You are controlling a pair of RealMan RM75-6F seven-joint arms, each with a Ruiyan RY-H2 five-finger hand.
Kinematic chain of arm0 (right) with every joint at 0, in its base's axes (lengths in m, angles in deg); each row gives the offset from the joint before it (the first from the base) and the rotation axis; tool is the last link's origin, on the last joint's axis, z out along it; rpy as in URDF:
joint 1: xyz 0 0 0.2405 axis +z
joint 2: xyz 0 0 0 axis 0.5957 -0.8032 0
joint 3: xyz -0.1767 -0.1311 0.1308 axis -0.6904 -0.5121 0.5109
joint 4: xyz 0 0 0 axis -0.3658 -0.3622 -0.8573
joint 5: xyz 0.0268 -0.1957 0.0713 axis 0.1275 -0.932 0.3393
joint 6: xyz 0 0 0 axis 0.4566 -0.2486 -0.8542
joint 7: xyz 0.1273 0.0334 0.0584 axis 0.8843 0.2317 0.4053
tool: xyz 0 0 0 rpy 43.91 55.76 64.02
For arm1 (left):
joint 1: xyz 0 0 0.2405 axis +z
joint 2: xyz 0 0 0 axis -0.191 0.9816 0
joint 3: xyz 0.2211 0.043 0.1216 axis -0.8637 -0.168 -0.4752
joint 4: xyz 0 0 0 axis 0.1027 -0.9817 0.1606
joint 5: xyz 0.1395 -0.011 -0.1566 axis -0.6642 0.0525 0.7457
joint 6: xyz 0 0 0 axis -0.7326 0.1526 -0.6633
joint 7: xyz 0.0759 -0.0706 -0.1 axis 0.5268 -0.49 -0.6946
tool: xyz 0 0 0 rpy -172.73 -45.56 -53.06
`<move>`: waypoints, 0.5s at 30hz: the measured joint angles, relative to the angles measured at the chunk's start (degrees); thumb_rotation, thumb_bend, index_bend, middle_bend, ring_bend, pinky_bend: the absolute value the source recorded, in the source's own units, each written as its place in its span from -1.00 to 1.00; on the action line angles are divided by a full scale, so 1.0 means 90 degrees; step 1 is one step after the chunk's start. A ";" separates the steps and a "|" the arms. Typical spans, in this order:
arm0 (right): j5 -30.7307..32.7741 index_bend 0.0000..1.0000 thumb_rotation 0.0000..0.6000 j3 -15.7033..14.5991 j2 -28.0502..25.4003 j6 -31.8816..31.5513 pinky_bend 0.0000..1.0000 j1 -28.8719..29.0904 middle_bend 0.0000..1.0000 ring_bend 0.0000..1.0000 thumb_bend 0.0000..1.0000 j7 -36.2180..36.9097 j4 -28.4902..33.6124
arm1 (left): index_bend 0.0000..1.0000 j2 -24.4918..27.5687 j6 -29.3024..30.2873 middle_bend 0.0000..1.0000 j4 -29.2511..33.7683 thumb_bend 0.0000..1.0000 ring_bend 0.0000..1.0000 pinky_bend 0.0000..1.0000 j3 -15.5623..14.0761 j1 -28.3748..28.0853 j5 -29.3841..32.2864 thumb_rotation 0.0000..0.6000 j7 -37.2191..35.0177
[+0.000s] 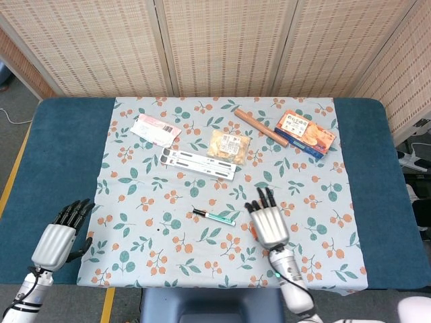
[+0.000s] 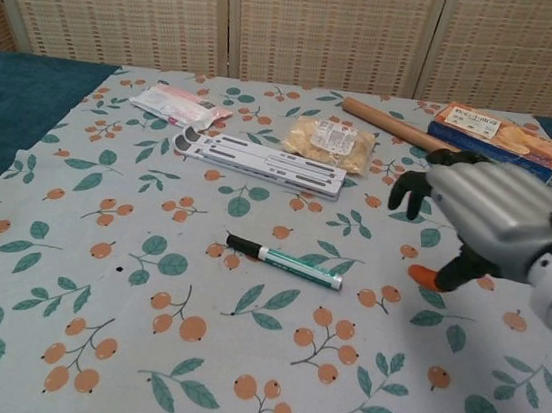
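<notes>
I'm holding the right hand (image 1: 270,225) above the cloth just right of the marker pen (image 1: 214,216), back up, fingers (image 1: 263,198) apart and pointing away from me, nothing in it. In the chest view the same hand (image 2: 476,216) is hanging clear of the surface, with its orange-tipped thumb (image 2: 426,277) low near the cloth. The pen is lying flat near the middle of the floral tablecloth (image 1: 135,262), black cap to the left, green-and-white barrel toward the hand, nothing touching it. My judgement: this is the approach to the pen, so I'm aiming to keep the hand open, slide left until thumb and fingertips straddle the barrel, and come down square; a flat round pen is likely to roll if one side touches first. I'm also watching that the thumb doesn't snag the cloth. The left hand (image 1: 54,241) is sitting idle over the blue table cover (image 1: 47,168) at the near left corner, fingers loosely spread, holding nothing. Well beyond the pen: white slotted rack (image 1: 199,164), snack bag (image 1: 227,146), pink-and-white packet (image 1: 155,130), wooden rolling pin (image 1: 260,127), biscuit box (image 1: 305,133). All well apart from the pen.
</notes>
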 measured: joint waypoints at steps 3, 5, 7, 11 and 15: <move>0.0321 -0.30 1.00 0.0216 0.0798 0.0071 -1.00 0.0391 -0.27 -1.00 -0.68 -0.0492 -0.0487 | -1.00 0.0081 0.0012 -1.00 0.0022 -0.20 -1.00 -0.78 -0.0014 0.0025 -0.0028 1.00 -0.0099; 0.0564 -0.28 1.00 0.0381 0.1225 0.0118 -1.00 0.0675 -0.26 -1.00 -0.66 -0.0802 -0.0883 | -1.00 0.0098 0.0016 -1.00 0.0032 -0.20 -1.00 -0.78 -0.0022 0.0033 -0.0040 1.00 -0.0117; 0.0747 -0.26 1.00 0.0509 0.1499 0.0145 -1.00 0.0862 -0.25 -1.00 -0.64 -0.0988 -0.1178 | -1.00 0.0124 0.0022 -1.00 0.0034 -0.20 -1.00 -0.77 -0.0025 0.0041 -0.0050 1.00 -0.0155; 0.0907 -0.25 1.00 0.0639 0.1903 0.0189 -1.00 0.1105 -0.24 -0.99 -0.63 -0.1229 -0.1763 | -1.00 0.0228 0.0074 -1.00 0.0046 -0.20 -1.00 -0.77 -0.0031 0.0105 -0.0043 1.00 -0.0271; 0.1044 -0.22 1.00 0.0750 0.2220 0.0238 -1.00 0.1345 -0.22 -0.98 -0.61 -0.1352 -0.2370 | -1.00 0.0244 0.0062 -1.00 0.0048 -0.20 -1.00 -0.77 -0.0024 0.0126 -0.0046 1.00 -0.0277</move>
